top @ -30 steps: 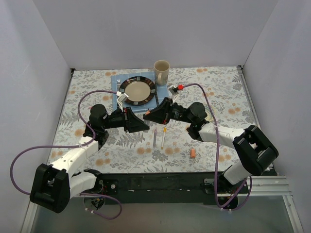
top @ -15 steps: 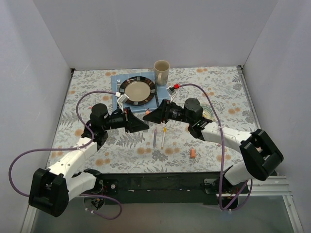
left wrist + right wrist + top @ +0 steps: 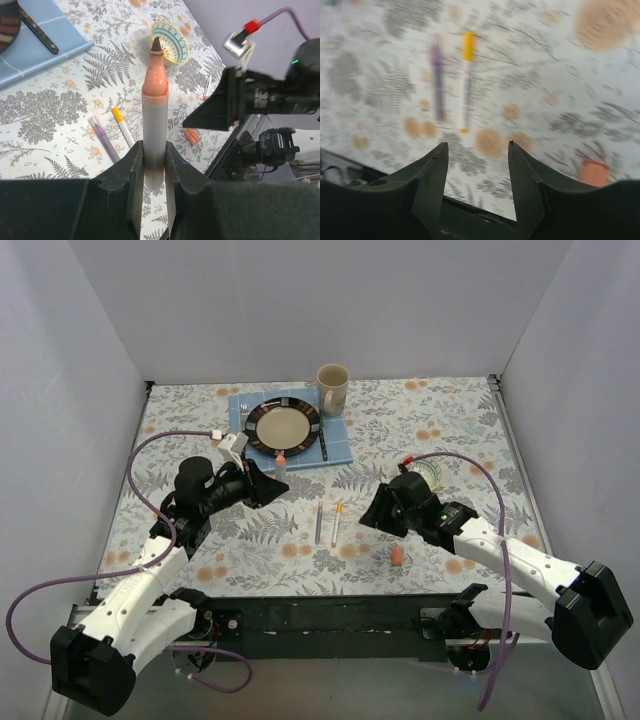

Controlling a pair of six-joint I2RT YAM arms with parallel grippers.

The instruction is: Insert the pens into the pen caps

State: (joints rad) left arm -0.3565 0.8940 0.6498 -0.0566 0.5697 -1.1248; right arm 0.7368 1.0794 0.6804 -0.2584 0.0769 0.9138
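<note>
Holding: left hand [image 3: 154, 150] is clamped on the back end of the orange pen [image 3: 155, 95]. The barrel stands straight out between the fingers, bare dark tip pointing away from the wrist.
Pen location: raised above the surface [image 3: 470, 430], on the near side of the plate [image 3: 285, 426], left of centre.
Right hand [image 3: 477, 145]: fingers well apart, nothing between them. It hovers over the near-right part of the surface. Its wrist view is blurred.
Orange cap [image 3: 398, 556]: lies loose on the surface, near right, close to the right hand.
Other pens: purple pen [image 3: 319, 523] and yellow pen [image 3: 337, 523] lie side by side at centre. They look capped, can't confirm. Pink pen [image 3: 207, 87] lies further right, near the small dish [image 3: 171, 40].
Handling: the pen looks light, stiff, smooth plastic and could swivel in a two-finger pinch. The rear-barrel grip looks right and leaves the tip free. The cap is tiny and light and will likely skid or roll, so pinch it at the closed end, mouth clear.
Next, my read: the right hand fetches the orange cap.
</note>
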